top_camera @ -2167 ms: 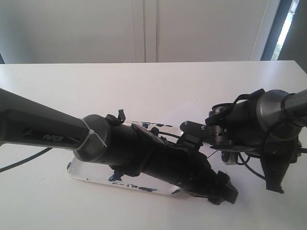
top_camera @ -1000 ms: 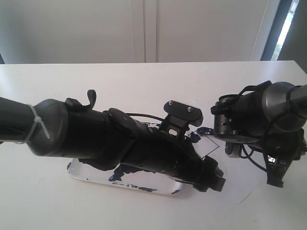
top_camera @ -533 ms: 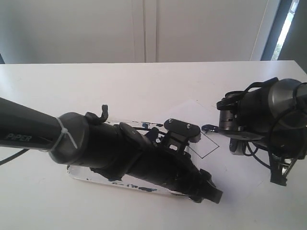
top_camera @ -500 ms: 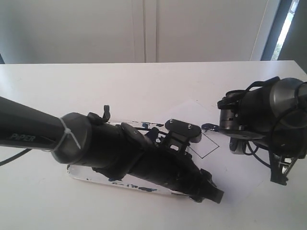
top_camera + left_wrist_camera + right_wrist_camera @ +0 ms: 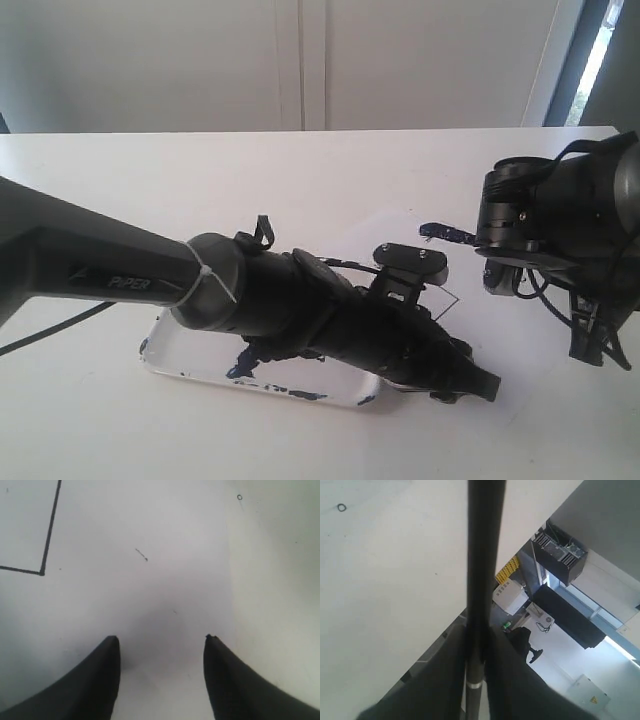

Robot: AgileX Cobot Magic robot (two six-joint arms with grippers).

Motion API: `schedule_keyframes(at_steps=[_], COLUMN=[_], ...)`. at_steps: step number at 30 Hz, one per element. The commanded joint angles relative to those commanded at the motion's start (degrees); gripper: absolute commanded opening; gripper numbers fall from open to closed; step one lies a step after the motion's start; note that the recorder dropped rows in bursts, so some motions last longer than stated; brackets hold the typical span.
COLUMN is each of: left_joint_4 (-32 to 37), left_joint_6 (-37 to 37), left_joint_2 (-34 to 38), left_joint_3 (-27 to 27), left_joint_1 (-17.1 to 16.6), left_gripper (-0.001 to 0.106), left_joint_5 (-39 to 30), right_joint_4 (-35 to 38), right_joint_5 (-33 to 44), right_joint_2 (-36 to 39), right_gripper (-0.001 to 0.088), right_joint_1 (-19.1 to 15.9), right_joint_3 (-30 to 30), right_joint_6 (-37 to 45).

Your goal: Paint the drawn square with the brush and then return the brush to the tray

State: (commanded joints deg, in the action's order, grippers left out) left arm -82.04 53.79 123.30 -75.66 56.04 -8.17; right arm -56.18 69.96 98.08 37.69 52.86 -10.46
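Outside, the left arm (image 5: 280, 300), marked "PIPER", hid most of the tray (image 5: 187, 361). The left wrist showed the left jaws apart near the mostly cut-off square (image 5: 22, 525). The right wrist showed the right jaws clamped on the brush (image 5: 485, 555), tip unseen.

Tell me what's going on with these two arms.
The right gripper is shut on the brush, whose blue-stained tip reaches out toward the left arm. The left gripper hangs open and empty over the paper, beside one corner of the drawn square; the part in view is unpainted. The tray lies beneath the left arm.
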Motion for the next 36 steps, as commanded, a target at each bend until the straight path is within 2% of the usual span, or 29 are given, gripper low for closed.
schedule_keyframes(at_steps=[5,8,10,14,18,24,30,36], left_joint_4=[0.0,0.0,0.0,9.8,12.4,13.8,13.8,13.8], left_joint_6=[0.0,-0.3,0.3,0.0,0.0,-0.1,-3.8,-6.5], left_joint_2=[0.5,4.0,4.7,-1.1,-6.4,-11.8,-14.0,-14.2], left_joint_3=[-3.3,-7.6,-8.4,-8.3,-8.3,-4.5,1.9,4.2], left_joint_1=[0.0,0.0,0.0,0.0,0.0,-1.2,-6.1,-8.7], left_gripper=[0.056,0.056,0.056,0.063,0.065,0.065,0.065,0.065], left_joint_5=[-1.6,-5.8,-6.9,-6.7,-5.5,1.3,3.6,3.6], right_joint_4=[-0.5,-1.2,-1.3,-1.2,0.4,6.4,13.1,12.8], right_joint_5=[0.0,0.0,0.0,0.0,0.0,0.0,0.0,0.0], right_joint_2=[0.0,0.0,0.0,-0.5,-2.1,-4.4,-5.5,-5.5], right_gripper=[0.0,0.0,0.0,0.0,0.0,0.0,0.0,0.0], right_joint_1=[0.0,-0.1,-0.8,-4.2,-4.6,-4.6,-4.6,-4.6], right_joint_3=[0.0,0.0,0.0,0.0,0.0,-0.4,-0.7,-5.1], right_joint_6=[0.0,0.0,0.0,0.0,0.0,2.8,7.6,8.4])
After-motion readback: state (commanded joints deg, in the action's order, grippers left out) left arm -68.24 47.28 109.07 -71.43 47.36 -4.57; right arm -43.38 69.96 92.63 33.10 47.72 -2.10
